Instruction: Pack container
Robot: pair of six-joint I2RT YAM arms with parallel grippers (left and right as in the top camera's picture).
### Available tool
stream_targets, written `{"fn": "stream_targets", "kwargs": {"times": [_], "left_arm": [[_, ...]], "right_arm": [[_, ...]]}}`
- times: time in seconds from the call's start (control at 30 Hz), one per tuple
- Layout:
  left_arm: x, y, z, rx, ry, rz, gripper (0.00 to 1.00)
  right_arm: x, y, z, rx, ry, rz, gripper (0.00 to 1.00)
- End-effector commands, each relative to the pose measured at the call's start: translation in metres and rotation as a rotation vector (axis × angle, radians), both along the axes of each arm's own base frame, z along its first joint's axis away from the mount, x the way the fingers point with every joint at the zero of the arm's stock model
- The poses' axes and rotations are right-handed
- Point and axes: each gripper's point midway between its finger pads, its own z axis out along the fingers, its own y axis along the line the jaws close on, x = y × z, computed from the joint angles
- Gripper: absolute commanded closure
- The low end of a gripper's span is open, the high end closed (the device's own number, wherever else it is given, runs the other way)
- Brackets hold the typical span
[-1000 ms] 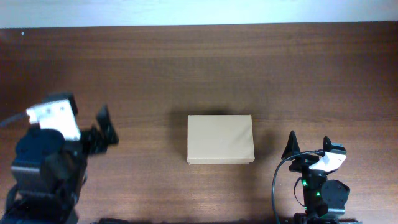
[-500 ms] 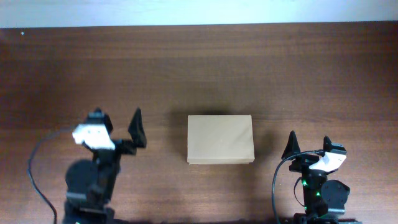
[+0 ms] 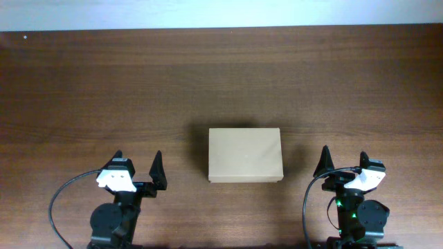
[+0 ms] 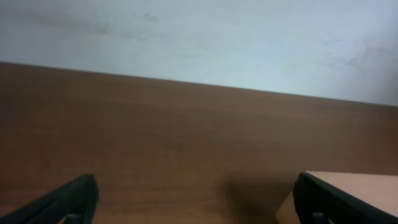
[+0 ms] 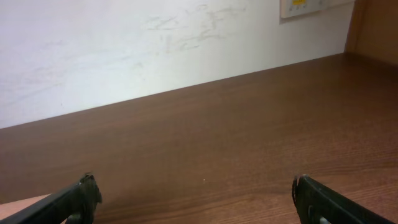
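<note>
container (image 3: 246,155): lid shut, mid-bench (image 3: 208,76), so you can reach it from either side
left end effector (image 3: 138,156): wide open, empty
right end effector (image 3: 343,153): wide open, empty

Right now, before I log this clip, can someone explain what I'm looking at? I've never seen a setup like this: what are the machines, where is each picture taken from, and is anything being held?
Two small robot arms sit at one edge of a brown wooden table. The overhead picture looks straight down on them. The other two pictures come from a camera on each wrist, so the dark shapes in their lower corners are that arm's own fingers. The left gripper and the right gripper both stand open and hold nothing. Between them lies a closed tan cardboard box, the container to be packed. Nothing touches it.
</note>
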Motion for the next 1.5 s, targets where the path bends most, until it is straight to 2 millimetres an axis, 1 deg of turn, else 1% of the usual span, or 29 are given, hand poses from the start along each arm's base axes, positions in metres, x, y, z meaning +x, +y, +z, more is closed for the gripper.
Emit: {"fn": "stream_targets", "kwargs": {"times": [0.0, 0.33, 0.57, 1.47], "left_arm": [[-0.002, 0.008, -0.006, -0.003, 0.012, 0.040, 0.00], [-0.007, 0.018, -0.017, -0.006, 0.000, 0.078, 0.00], [-0.009, 0.027, -0.035, 0.011, 0.068, 0.130, 0.01], [-0.009, 0.028, -0.035, 0.018, 0.065, 0.132, 0.01]], "right_arm": [[0.000, -0.002, -0.002, -0.001, -0.001, -0.010, 0.01], [0.000, -0.002, -0.002, -0.001, -0.001, -0.010, 0.01], [0.000, -0.002, -0.002, -0.001, -0.001, -0.010, 0.01], [0.000, -0.002, -0.002, -0.001, -0.001, -0.010, 0.01]]}}
